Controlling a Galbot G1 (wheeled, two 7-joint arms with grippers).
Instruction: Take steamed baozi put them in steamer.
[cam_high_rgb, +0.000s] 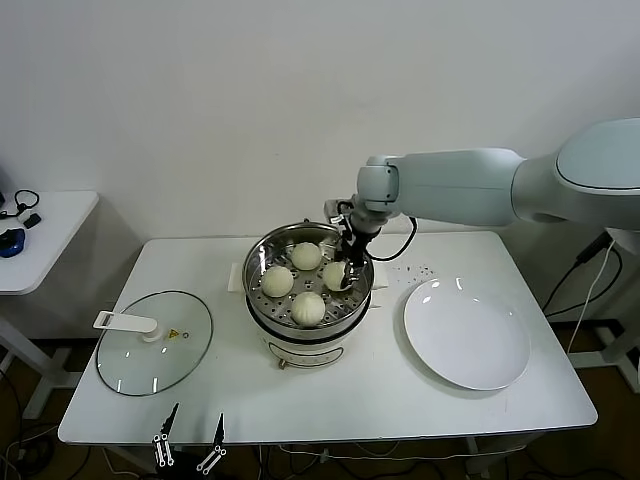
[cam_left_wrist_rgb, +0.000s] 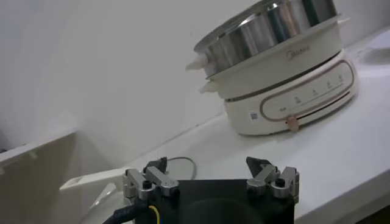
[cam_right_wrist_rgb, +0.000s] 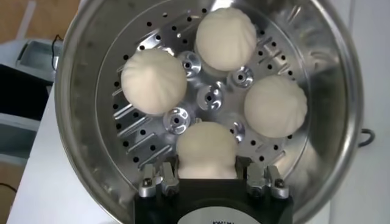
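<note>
Between my right gripper's (cam_right_wrist_rgb: 209, 176) closed-in fingers sits the fourth bun (cam_right_wrist_rgb: 206, 150), low inside the steamer (cam_right_wrist_rgb: 329, 79) mid-desk, so I should release gently, clear of its three neighbours.

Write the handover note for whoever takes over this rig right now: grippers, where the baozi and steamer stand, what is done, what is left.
Right gripper: inside the steamer, shut on the fourth baozi, low over the perforated floor.
Left gripper: open, parked low at the table's front edge, holding nothing.
Other three baozi: already in the steamer.
White plate: holds nothing.
Left: release the last bun, withdraw the right arm.
</note>
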